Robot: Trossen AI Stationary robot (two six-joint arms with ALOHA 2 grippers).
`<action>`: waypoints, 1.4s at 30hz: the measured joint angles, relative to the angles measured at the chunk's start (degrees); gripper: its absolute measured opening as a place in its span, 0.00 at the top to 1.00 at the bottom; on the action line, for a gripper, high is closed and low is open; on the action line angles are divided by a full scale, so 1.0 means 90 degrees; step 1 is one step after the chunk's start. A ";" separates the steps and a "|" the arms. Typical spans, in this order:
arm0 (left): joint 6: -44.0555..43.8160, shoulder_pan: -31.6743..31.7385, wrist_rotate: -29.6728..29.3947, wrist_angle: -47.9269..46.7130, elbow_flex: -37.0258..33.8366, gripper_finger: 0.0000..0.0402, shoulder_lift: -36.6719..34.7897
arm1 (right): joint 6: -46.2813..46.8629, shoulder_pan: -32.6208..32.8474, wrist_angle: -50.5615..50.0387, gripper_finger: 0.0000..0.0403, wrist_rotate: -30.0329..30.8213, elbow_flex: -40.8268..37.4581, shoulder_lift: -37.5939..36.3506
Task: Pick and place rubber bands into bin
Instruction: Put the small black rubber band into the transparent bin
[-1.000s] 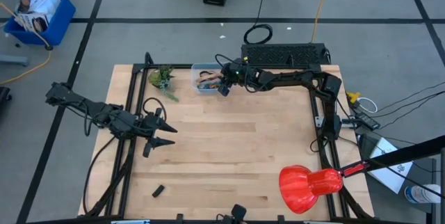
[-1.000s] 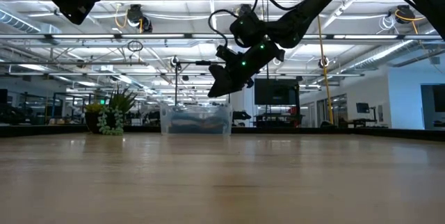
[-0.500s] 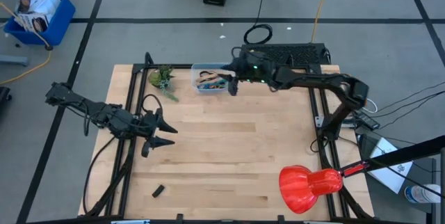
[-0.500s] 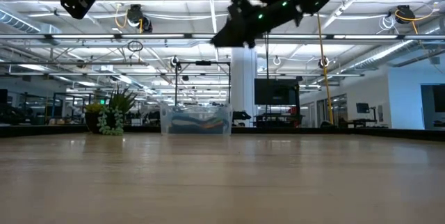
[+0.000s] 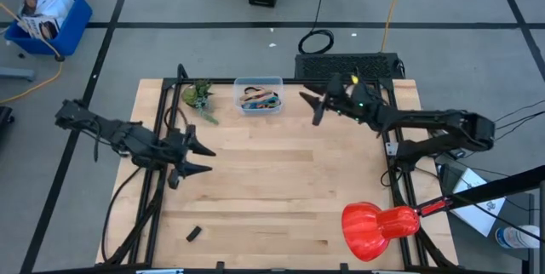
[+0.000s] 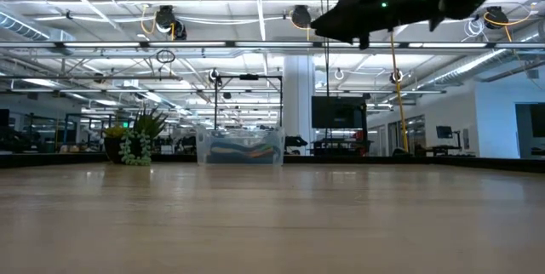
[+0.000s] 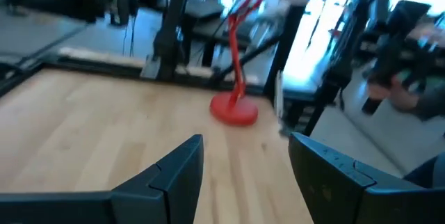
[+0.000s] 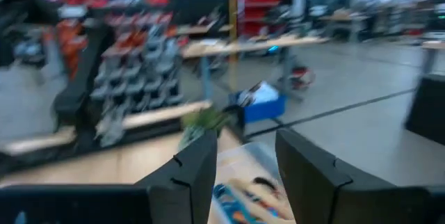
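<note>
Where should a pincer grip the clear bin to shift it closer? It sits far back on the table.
Probably the bin's right short wall, from above: it stands upright and open-topped, so one finger can go inside and one outside. The right pincer is nearest; the plant crowds the left side.

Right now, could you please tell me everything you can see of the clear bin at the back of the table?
The bin is a small clear plastic tub, rectangular with rounded corners, standing upright on the wooden table near its far edge, just right of a small green plant. Through its walls show rubber bands in orange, black and blue, lying in a loose heap. Nothing grips it: the right hand hangs open in the air off to its right, apart from it.
</note>
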 joint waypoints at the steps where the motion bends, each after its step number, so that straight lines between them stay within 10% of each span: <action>1: -0.0005 0.0000 -0.0022 -0.0277 0.0206 0.46 0.0158 | 0.0085 -0.0002 0.0113 0.65 0.0137 -0.0130 -0.0117; 8: -0.0694 -0.0072 0.0181 -0.2591 0.1669 0.46 0.1767 | 0.0129 0.0002 0.0117 0.65 0.0147 -0.0401 -0.0510; 17: -0.3635 -0.0802 0.1964 -0.5048 0.3029 0.46 0.4051 | 0.0085 0.0002 -0.0035 0.64 0.0132 -0.0400 -0.0479; 31: -0.7904 -0.1760 0.3414 -0.4807 0.3359 0.46 0.6383 | -0.0211 0.0002 -0.0059 0.64 0.0127 -0.0398 -0.0484; 42: -0.8279 -0.1838 0.3772 -0.4970 0.3351 0.46 0.7011 | -0.0257 0.0002 -0.0086 0.65 0.0125 -0.0393 -0.0484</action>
